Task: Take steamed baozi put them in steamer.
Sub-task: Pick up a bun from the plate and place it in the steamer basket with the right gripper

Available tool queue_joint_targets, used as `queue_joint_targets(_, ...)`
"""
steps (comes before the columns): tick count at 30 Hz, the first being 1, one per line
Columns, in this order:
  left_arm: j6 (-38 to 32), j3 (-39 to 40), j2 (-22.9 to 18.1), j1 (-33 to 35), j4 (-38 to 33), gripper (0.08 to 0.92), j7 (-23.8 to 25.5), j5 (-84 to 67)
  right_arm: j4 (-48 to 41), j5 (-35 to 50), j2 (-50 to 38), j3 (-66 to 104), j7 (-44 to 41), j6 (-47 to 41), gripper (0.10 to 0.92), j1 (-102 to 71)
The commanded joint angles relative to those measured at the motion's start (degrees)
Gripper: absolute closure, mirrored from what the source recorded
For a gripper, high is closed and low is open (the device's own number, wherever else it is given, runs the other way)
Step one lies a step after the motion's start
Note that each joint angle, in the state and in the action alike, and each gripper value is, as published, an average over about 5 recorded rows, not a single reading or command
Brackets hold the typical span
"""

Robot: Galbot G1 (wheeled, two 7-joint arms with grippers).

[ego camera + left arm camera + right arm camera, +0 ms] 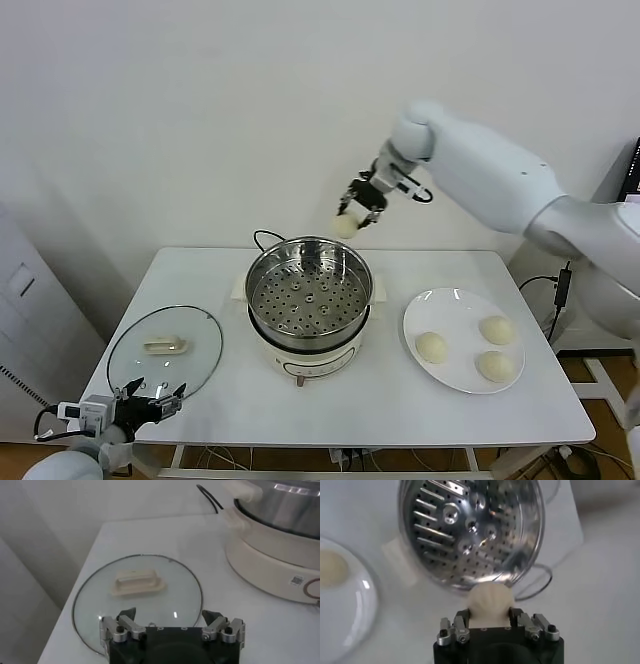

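The right tool [352, 217] pinches a smooth, cream-white bun [345, 226] above the far rim of the shiny steamer [308, 290]. The left tool [172, 626] rests spread by the bench [380, 400] edge.

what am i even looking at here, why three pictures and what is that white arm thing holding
It is a two-armed robot, and each picture comes from one of its cameras. The wide picture is taken from its head, looking down at a white table. The other two come from cameras on its wrists, so the black block at the edge of each is that arm's own end effector.

On the table stands a shiny steamer with a holed bottom and nothing in it. To the robot's left lies a glass lid; to its right a white plate carries three baozi.

The right end effector is up in the air behind the steamer, shut on a fourth bun. The left end effector waits open, holding nothing, low by the lid at the table's near edge.
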Motion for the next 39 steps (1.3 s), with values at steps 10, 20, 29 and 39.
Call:
queue_joint_targets(10, 0.4, 0.1, 0.1, 0.2, -0.6, 0.177, -0.2, 0.0, 1.9, -25.5, 7.7, 6.6, 3.4, 9.9, 0.525, -10.6)
queue_joint_targets(20, 0.4, -0.3, 0.2, 0.4, -0.7, 0.177, -0.3, 0.0, 1.5, -31.4, 8.3, 9.1, 4.4, 9.9, 0.525, -15.3)
queue_joint_targets(29, 0.4, -0.1, -0.1, 0.3, -1.2, 0.177, -0.3, 0.0, 1.1, -32.5, 8.3, 9.7, 5.8, 9.9, 0.524, -16.4)
queue_joint_targets(39, 0.4, -0.1, 0.2, 0.6, -1.1, 0.177, -0.3, 0.0, 0.4, -26.8, 7.6, 10.5, 5.1, 9.9, 0.302, -13.7)
